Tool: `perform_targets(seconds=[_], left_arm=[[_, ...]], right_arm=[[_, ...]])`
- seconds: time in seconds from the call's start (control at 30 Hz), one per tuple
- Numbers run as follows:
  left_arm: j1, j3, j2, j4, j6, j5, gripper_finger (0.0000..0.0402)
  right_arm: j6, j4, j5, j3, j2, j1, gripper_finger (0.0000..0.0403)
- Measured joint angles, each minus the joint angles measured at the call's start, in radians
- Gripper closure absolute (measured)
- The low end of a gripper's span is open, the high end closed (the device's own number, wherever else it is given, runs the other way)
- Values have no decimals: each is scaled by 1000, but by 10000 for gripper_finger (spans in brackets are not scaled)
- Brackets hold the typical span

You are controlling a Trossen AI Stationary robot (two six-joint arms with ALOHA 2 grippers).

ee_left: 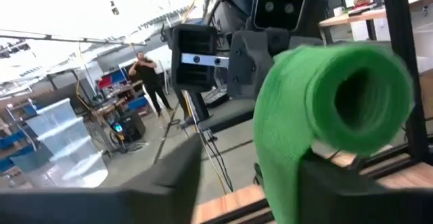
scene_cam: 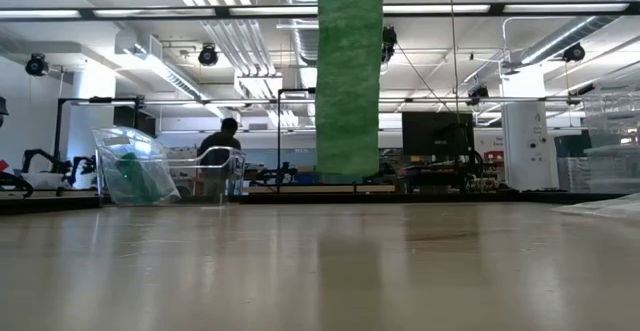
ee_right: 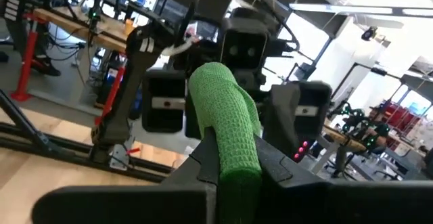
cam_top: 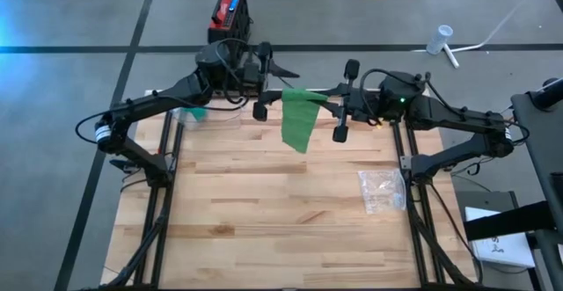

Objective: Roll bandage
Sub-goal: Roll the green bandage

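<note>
Bandage [cam_top: 301, 120] held mid-air at table's 12 o'clock.
High: strip hung between both grippers. Low: tail clear of table. Left wrist: left gripper [ee_left: 270, 176] apart, roll resting. Right wrist: right gripper [ee_right: 233, 163] clamped on bandage. Soft, light; best gripped at roll.

A green bandage [ee_left: 325, 109] fills the right half of the frame, wound into a hollow roll whose open end faces the camera, with a loose tail hanging down from it. The other arm's dark gripper [ee_left: 226, 55] sits just behind the roll, camera housing above it. A clear plastic bin [ee_left: 64, 139] stands farther off, and a person [ee_left: 150, 80] stands in the room beyond.
</note>
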Motion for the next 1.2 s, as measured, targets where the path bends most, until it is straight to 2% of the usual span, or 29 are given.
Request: perform_targets(seconds=[0.1,0.17,0.57,0.77,0.97,1.03,1.2], left_arm=[[0,0,12,13,-4,-2,344],[0,0,14,19,-21,-9,385],[26,0,8,25,-9,-105,401],[45,0,8,37,-12,-105,401],[50,-6,33,33,-30,-106,401],[50,-23,42,34,-34,-106,401],[50,-103,26,41,-56,-106,401]], right_arm=[[1,3,-32,0,4,1,379],[1,-1,-48,0,7,1,379],[49,-85,-49,0,5,0,379],[80,-141,-47,-3,5,0,375],[59,-76,-88,-6,5,0,379],[26,-40,-62,-6,3,0,379],[-122,22,82,-7,-2,0,379]])
